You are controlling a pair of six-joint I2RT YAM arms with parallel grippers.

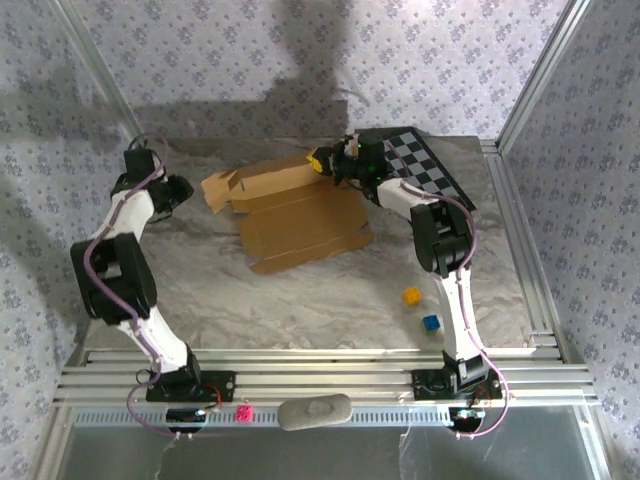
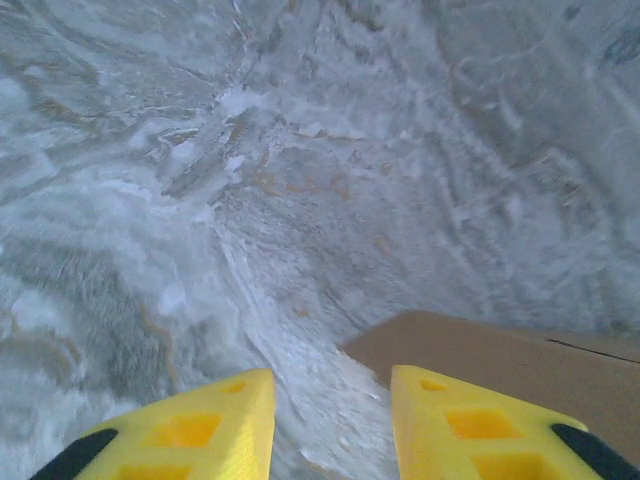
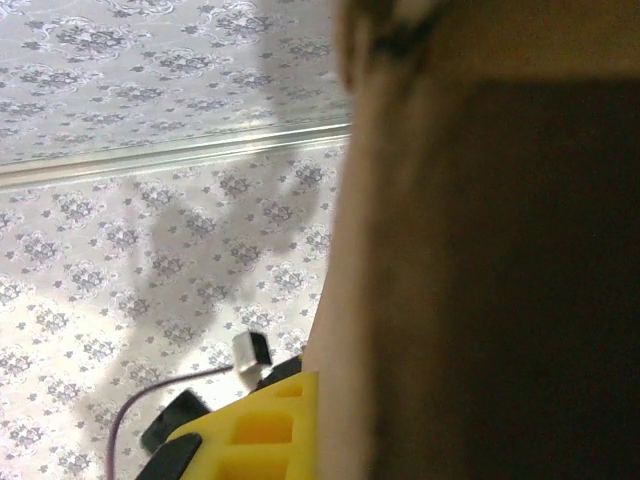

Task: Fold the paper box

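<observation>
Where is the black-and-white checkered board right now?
In the top external view, the black-and-white checkered board lies at the far right of the table, behind the right arm and just right of the brown cardboard paper box.

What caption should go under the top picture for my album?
The right gripper pinches a back flap of the paper box; the left gripper hovers open nearby.

The paper box (image 3: 480, 280) looms blurred and close in the right wrist view, covering one of the right fingers (image 3: 265, 430); the left wrist view's edges cut it off.
</observation>
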